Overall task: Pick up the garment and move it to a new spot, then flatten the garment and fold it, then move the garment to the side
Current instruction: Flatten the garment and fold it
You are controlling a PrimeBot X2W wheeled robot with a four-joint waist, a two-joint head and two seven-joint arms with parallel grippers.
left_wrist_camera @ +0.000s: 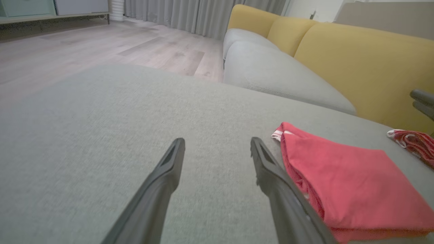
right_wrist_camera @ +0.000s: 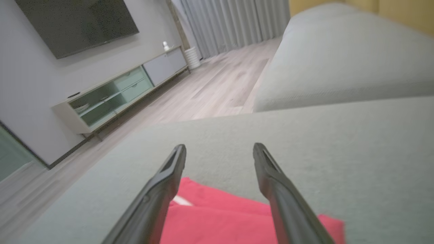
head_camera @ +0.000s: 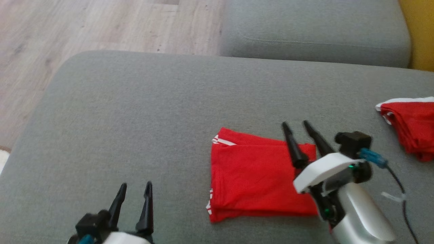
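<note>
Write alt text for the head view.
A folded red garment lies flat on a grey sofa seat, with the open right gripper at its far right corner, holding nothing. The open left gripper sits at lower left, clear of it. A second red cloth lies at the right edge, and wood floor shows upper left.

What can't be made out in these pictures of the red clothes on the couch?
Folded red garment: head view, its right edge is hidden behind the right pincer; right wrist view, the bottom edge cuts it off.
Second red cloth: head view, cut off by the right edge; its kind is unclear.
Left pincer: head view, base cut off at the bottom.
</note>
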